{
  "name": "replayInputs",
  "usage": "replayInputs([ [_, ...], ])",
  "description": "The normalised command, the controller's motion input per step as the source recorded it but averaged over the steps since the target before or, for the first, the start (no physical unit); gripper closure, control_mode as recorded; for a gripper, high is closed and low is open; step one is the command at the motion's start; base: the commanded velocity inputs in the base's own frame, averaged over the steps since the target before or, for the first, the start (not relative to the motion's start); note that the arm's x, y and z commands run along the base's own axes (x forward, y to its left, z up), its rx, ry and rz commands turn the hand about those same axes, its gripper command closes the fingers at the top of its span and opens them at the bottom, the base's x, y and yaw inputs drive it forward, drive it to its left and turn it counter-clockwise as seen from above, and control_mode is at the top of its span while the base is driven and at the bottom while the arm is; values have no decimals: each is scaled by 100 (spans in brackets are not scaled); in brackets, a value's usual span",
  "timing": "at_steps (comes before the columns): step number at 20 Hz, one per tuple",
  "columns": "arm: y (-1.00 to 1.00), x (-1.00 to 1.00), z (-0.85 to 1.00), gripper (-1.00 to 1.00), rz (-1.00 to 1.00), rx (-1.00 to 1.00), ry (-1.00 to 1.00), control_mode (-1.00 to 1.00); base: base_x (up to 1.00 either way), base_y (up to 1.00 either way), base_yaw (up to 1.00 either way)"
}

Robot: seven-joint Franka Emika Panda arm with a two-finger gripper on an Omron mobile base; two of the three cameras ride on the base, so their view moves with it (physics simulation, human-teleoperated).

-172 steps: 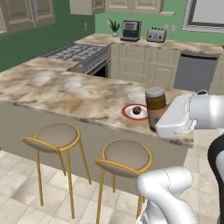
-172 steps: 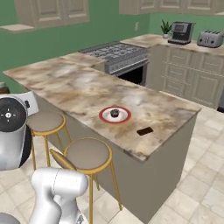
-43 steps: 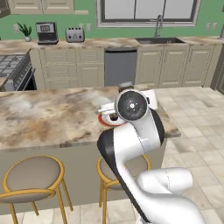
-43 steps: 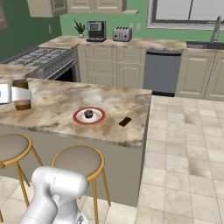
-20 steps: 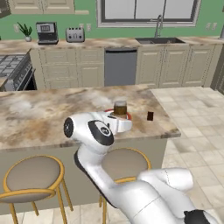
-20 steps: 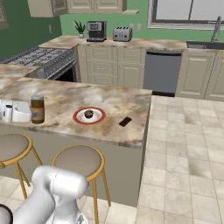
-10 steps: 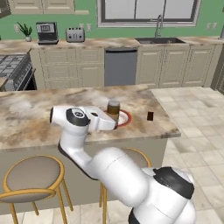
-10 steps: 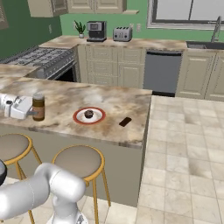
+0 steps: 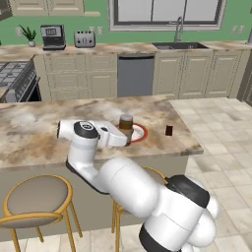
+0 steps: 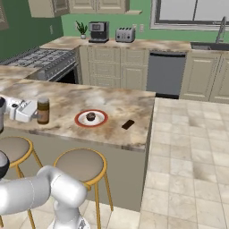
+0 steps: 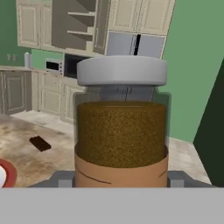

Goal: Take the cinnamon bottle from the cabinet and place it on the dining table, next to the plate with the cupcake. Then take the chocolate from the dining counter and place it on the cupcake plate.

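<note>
— Holding anything at the moment?

— Yes. Your gripper has its fingers closed on the cinnamon bottle, low on its body. The bottle stands upright over the table, beside the red-rimmed cupcake plate; whether its base touches the top yet, you cannot tell.

— How will it handle?

— Treat it as rigid and probably light: a clear, glass-like jar filled with brown powder, under a wide grey cap. Smooth walls may slip, and it is tall for its base, so a nudge could tip it. Keep your hold on the body below the cap, level.

— Any label to read?

— A plain tan band wraps the lower part. No writing or brand is legible on it.

— And the second item?

— The chocolate lies flat on the table, on the far side of the plate from the bottle. Judging by looks: thin, stiff, light. You would take it across its narrow width.
</note>
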Motion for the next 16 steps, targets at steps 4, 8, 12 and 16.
replayInputs([
  [4, -21, 7, -24, 100, 14, 0, 0, -100, 0, 0, 0],
  [8, -23, 18, -21, 100, 16, 0, -2, -100, 0, 0, 0],
  [12, -8, 32, -25, 100, 11, 0, -1, -100, 0, 0, 0],
  [16, 2, 53, -25, 100, 3, 0, -5, -100, 0, 0, 0],
])
